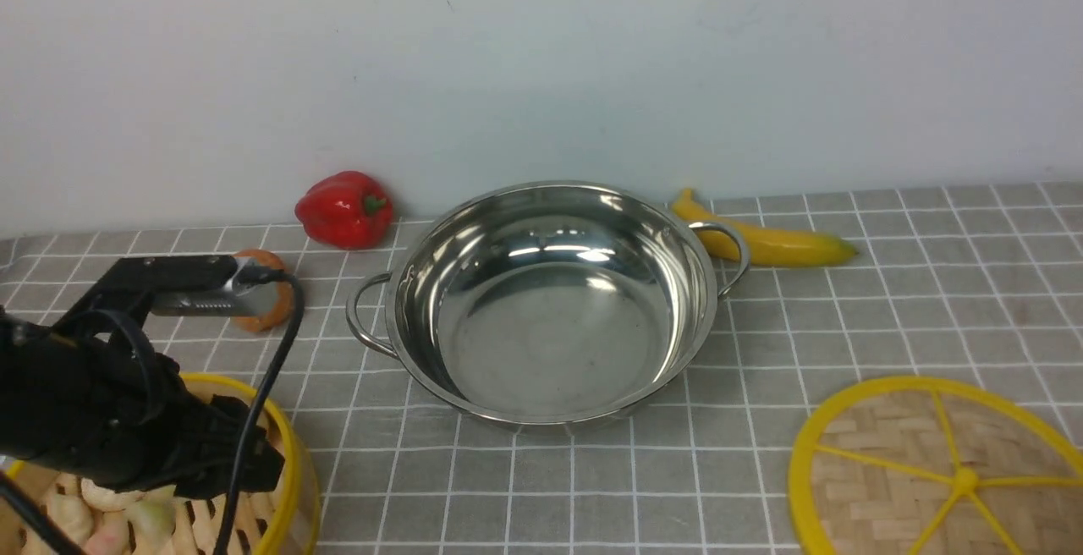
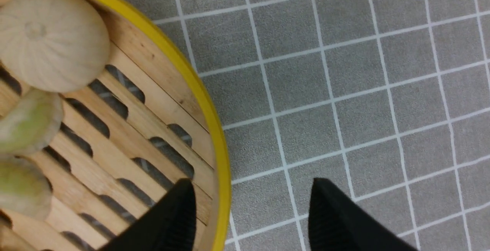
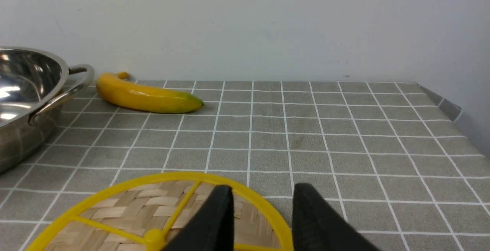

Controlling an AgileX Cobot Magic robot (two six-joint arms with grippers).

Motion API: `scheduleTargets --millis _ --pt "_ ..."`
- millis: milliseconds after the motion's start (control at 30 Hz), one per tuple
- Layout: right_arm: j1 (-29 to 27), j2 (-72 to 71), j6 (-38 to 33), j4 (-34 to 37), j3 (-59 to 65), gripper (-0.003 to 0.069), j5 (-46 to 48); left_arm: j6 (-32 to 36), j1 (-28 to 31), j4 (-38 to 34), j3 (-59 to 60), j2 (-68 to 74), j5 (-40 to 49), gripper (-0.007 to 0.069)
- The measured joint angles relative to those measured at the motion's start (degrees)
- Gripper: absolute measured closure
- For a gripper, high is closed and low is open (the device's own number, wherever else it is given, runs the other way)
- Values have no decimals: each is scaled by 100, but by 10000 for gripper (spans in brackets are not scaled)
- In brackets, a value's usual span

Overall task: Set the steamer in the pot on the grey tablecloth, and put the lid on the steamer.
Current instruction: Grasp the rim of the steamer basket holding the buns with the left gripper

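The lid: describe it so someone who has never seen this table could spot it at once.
On the grey checked tablecloth, find the steel pot in the middle, then look to the near corner on the robot's right. The lid lies flat there; unlike the deep steamer of buns on the opposite side, it is a woven disc with yellow spokes and a centre knob.

The grey tablecloth (image 1: 846, 318) carries a white grid of squares. The pot (image 1: 550, 343) is mirror-bright silver. The steamer (image 2: 153, 67) has a yellow rim over tan slats, and its buns (image 2: 49, 38) are pale cream. The lid (image 1: 888, 453) is woven tan with a yellow rim and spokes. My left gripper (image 2: 250, 189) is black.
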Motion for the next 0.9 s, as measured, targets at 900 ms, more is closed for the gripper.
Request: scheduleTargets --millis 900 --pt "0 0 0 0 0 416 0 -275 -664 503 -46 1337 -1040 260"
